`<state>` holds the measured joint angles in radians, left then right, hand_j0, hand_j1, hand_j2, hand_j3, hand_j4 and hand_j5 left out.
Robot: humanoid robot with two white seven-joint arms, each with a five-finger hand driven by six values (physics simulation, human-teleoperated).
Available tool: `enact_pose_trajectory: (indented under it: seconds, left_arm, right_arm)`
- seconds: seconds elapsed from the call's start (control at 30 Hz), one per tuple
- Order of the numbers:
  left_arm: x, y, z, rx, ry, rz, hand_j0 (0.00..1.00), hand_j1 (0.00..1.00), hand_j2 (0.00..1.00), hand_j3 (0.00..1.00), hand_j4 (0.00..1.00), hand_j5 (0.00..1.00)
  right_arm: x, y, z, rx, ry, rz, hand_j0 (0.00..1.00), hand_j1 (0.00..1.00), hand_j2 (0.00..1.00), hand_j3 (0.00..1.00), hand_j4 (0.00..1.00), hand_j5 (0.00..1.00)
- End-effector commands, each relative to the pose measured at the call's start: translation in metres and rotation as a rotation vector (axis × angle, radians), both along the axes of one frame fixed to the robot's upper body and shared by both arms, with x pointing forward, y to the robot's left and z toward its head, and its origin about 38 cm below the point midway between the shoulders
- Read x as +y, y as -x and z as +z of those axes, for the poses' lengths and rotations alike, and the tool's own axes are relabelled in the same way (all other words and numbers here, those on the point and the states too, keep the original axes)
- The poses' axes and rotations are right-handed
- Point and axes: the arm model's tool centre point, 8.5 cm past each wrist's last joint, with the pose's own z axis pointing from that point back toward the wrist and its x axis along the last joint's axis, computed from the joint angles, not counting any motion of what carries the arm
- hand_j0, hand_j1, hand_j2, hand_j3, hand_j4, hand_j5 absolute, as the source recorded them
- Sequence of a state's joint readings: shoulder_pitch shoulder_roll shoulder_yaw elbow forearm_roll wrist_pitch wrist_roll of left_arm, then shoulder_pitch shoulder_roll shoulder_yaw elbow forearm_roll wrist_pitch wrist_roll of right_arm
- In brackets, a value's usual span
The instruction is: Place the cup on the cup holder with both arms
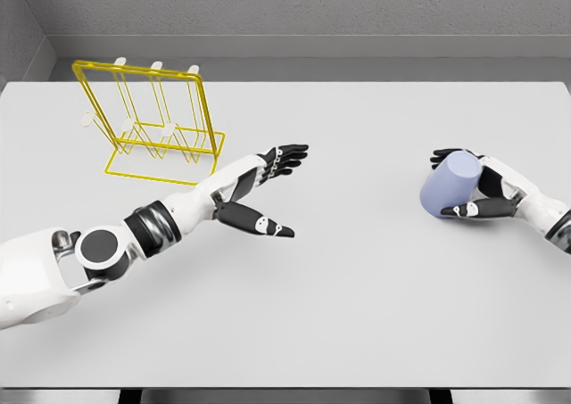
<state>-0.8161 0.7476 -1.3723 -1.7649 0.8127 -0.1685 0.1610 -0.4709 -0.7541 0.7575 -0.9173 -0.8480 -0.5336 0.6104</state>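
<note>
Nearest to us, the left white arm comes in from the lower left corner, its round black-capped joint nearer the left edge than the bottom edge and its forearm slanting up toward the middle of the pale grey worktop (357,315). At its end we see the left robot hand (260,190) spread wide and holding nothing: the black-tipped fingers (287,152) stretch out toward the upper right, and the thumb points off low to the right, well apart from them.

Farther across, on the right side, we find the right robot hand (486,190), whose arm enters from the right edge. It is closed around the single pale lavender-blue cup (451,185), with fingers over the top of the cup and the thumb along its lower right side. The cup is tilted, not upright: its long axis runs from lower left to upper right, and the rounded end we see is at the upper right. We cannot tell whether it touches the worktop.

Farthest from us, at the left rear of the worktop, stands one yellow wire cup holder (156,123), a rectangular frame on a flat wire base carrying several pale pegs. It is well apart from the cup, and nearer the left robot hand.
</note>
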Motion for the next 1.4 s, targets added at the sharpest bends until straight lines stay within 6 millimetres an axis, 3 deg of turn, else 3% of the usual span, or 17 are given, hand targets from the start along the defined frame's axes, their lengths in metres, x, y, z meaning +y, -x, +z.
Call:
enact_pose_trajectory:
  seconds: [0.0,0.3,0.43,0.6,0.77,1.0,1.1,1.27,1.37]
  left_arm:
    - [-0.001,0.000,0.000,0.000,0.002,0.000,1.00,1.00,1.00,1.00,1.00,1.00]
    - [0.003,0.001,-0.001,-0.001,0.010,0.004,1.00,1.00,1.00,1.00,1.00,1.00]
    - [0.006,0.007,-0.010,0.023,0.015,0.014,1.00,1.00,1.00,1.00,1.00,1.00]
    - [0.000,0.003,-0.003,0.010,0.047,0.017,1.00,1.00,1.00,1.00,1.00,1.00]
    - [-0.027,0.006,0.001,0.010,0.095,-0.024,1.00,1.00,1.00,1.00,1.00,1.00]
    - [-0.026,0.003,0.005,0.005,0.094,-0.015,1.00,1.00,1.00,1.00,1.00,1.00]
    - [-0.017,0.000,0.005,0.005,0.080,0.007,1.00,1.00,1.00,1.00,1.00,1.00]
    - [0.041,-0.005,0.006,-0.030,0.032,0.087,1.00,1.00,1.00,1.00,1.00,1.00]
    - [0.052,0.005,0.005,-0.045,0.059,0.035,1.00,1.00,1.00,1.00,1.00,1.00]
  right_arm:
    - [0.000,0.000,0.000,0.001,0.002,0.002,0.77,0.77,0.77,0.77,0.77,0.77]
    - [0.007,-0.006,0.010,-0.026,-0.006,0.021,0.73,0.73,0.73,0.73,0.73,0.73]
    - [0.013,-0.008,0.014,-0.040,-0.015,0.037,0.72,0.72,0.72,0.72,0.72,0.72]
    - [0.021,-0.009,0.019,-0.055,-0.025,0.062,0.72,0.72,0.72,0.72,0.72,0.72]
    - [0.039,-0.009,0.028,-0.080,-0.050,0.112,0.70,0.70,0.70,0.70,0.70,0.70]
    - [0.073,-0.004,0.032,-0.089,-0.083,0.204,0.69,0.69,0.69,0.69,0.69,0.69]
    - [0.080,-0.004,0.033,-0.095,-0.093,0.221,0.69,0.69,0.69,0.69,0.69,0.69]
    - [0.111,-0.003,0.032,-0.095,-0.124,0.286,0.68,0.68,0.68,0.68,0.68,0.68]
    - [0.128,-0.007,0.033,-0.099,-0.138,0.320,0.67,0.67,0.67,0.67,0.67,0.67]
